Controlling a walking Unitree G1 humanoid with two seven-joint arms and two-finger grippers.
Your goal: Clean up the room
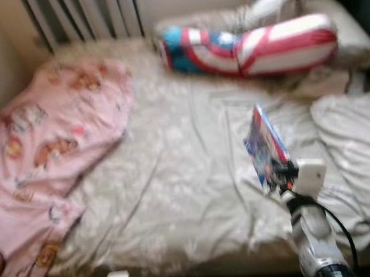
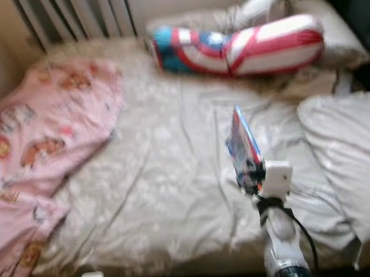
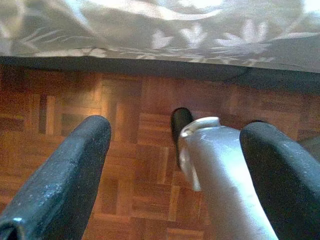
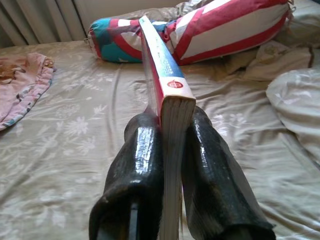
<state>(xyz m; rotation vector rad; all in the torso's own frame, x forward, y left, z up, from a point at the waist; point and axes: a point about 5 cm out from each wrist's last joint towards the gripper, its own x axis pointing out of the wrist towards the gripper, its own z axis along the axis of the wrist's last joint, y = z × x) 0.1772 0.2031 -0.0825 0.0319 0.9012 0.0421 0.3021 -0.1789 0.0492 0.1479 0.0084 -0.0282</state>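
Holding a book (image 4: 167,95) clamped upright between its fingers, the right gripper (image 4: 172,150) hangs above the bed (image 1: 176,180); its stowing remains. Left gripper (image 3: 175,165), open and empty, hangs over the floor (image 3: 125,125). Pink blanket (image 1: 44,149) left and striped bolster (image 1: 247,43) far lie untidied.

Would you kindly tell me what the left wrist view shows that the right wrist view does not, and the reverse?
Left wrist view alone: wooden parquet floor under the bed's edge, seen between the left gripper's open fingers. Right wrist view alone: the right gripper clamping a book, the striped bolster pillow, the pink blanket. Both share the floral bedsheet.
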